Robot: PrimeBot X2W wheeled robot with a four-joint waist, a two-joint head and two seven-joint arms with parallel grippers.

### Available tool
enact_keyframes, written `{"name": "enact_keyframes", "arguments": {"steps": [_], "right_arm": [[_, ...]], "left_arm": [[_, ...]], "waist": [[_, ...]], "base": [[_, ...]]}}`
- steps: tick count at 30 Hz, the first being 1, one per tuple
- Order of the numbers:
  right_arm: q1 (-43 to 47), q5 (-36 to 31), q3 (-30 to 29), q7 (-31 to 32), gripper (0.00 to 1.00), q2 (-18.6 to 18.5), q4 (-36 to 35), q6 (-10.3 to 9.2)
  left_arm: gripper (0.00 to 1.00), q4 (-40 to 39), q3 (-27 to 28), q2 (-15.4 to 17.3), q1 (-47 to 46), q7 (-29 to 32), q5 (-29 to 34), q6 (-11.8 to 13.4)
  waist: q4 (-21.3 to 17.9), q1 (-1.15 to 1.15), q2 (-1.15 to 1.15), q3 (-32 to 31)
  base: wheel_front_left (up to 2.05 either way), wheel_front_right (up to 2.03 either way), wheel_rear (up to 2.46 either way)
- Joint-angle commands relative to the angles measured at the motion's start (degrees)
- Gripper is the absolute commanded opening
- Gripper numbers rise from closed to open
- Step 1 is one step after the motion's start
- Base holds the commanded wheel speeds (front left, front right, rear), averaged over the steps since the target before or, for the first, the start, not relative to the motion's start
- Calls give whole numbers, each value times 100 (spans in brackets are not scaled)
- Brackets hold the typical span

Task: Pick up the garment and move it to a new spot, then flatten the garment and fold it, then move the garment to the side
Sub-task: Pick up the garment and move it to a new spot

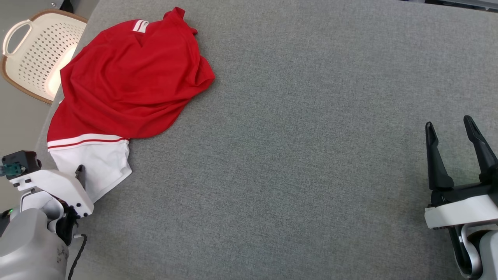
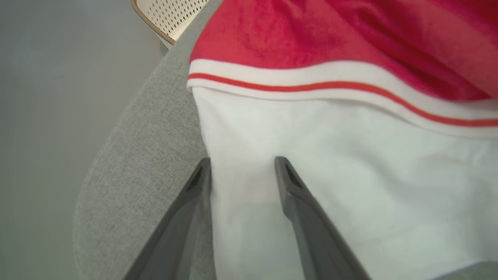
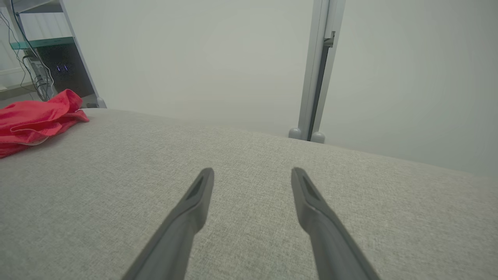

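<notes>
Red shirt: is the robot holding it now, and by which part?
Nothing is held yet. The left gripper is open, its fingers either side of the white edge of the garment. The right gripper is open over the table.

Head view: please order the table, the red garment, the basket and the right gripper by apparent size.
1. table
2. red garment
3. basket and right gripper: look alike, gripper nearer the camera, so unranked.

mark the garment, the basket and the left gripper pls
garment [image 1: 128, 81]: head view, red body of the shirt.
basket [image 1: 39, 54]: head view, perforated inner wall.
left gripper [image 2: 242, 160]: left wrist view, midway between its fingertips, over the white cloth.
</notes>
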Motion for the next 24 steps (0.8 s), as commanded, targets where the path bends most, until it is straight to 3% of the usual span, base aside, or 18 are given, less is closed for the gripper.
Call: {"name": "enact_keyframes", "arguments": {"steps": [1, 6, 15, 21, 24], "right_arm": [[-49, -27, -1, 8, 100, -12, -5, 0], [-33, -3, 8, -60, 100, 36, 78, 0], [60, 119, 61, -383, 100, 283, 522, 0], [83, 219, 65, -566, 100, 455, 803, 0], [61, 256, 76, -640, 100, 535, 926, 0]], "left_arm": [[0, 139, -113, -96, 63, 96, 3, -43], [0, 67, -184, -3, 74, -150, -80, -44], [0, -593, -187, 239, -18, -1451, -367, -49], [0, -1640, -179, 397, 43, -1693, -472, -49], [0, -2544, 38, 462, 154, -1702, -432, -45]], "waist": [[1, 0, 0, -38], [-4, 0, 0, -180], [-128, 0, 0, -820], [-290, 0, 0, -1202], [-379, 0, 0, -1316]], "base": [[0, 0, 0], [0, 0, 0], [0, 0, 0], [0, 0, 0], [0, 0, 0]]}}
